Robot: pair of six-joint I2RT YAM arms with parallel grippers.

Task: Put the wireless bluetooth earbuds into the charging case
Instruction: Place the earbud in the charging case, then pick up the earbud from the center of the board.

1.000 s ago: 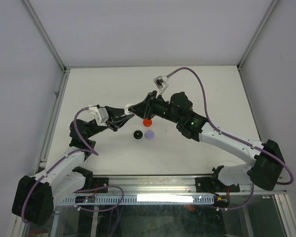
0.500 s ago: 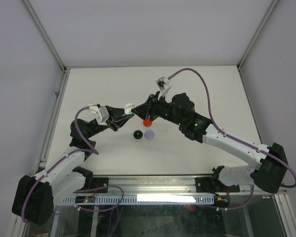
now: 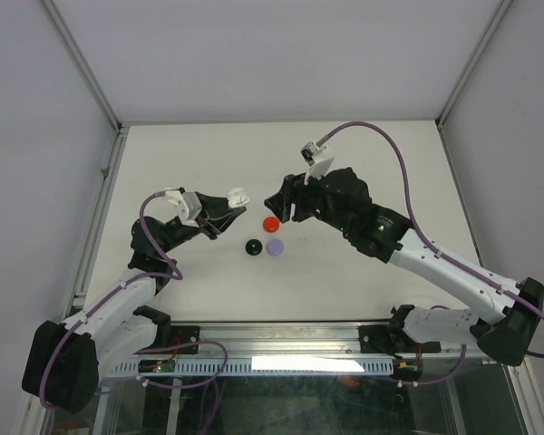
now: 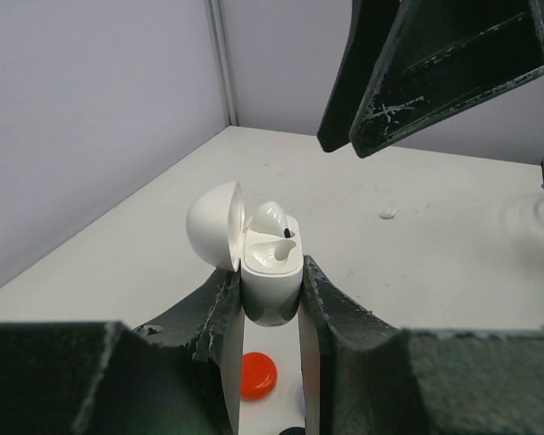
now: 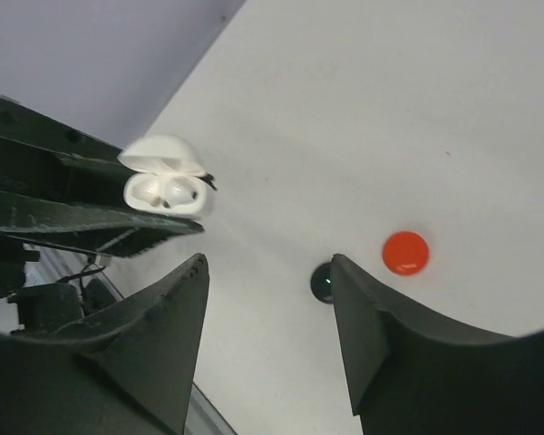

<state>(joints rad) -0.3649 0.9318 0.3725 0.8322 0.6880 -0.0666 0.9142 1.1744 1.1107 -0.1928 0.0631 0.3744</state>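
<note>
Black disc (image 3: 253, 246): flat on the white desk (image 3: 363, 154), nearest the arm bases.
Lavender disc (image 3: 275, 246): just beside the black one, on its right; I cannot tell whether they touch.
Red disc (image 3: 270, 223): flat on the desk just beyond that pair, apart from both.
Left jaws: closed on the lower body of the charging case (image 4: 270, 285), one finger on each side, holding it off the desk (the red disc shows below it in the left wrist view).
Charging case: white, upright, lid (image 4: 213, 227) hinged open to one side.
Wireless bluetooth earbuds (image 4: 276, 252): one white one seated in the case, its top showing above the rim; the other well is empty.
Right jaws: spread wide, nothing between them. They hang over the desk just beyond the red disc, to the right of the case and apart from it.
</note>
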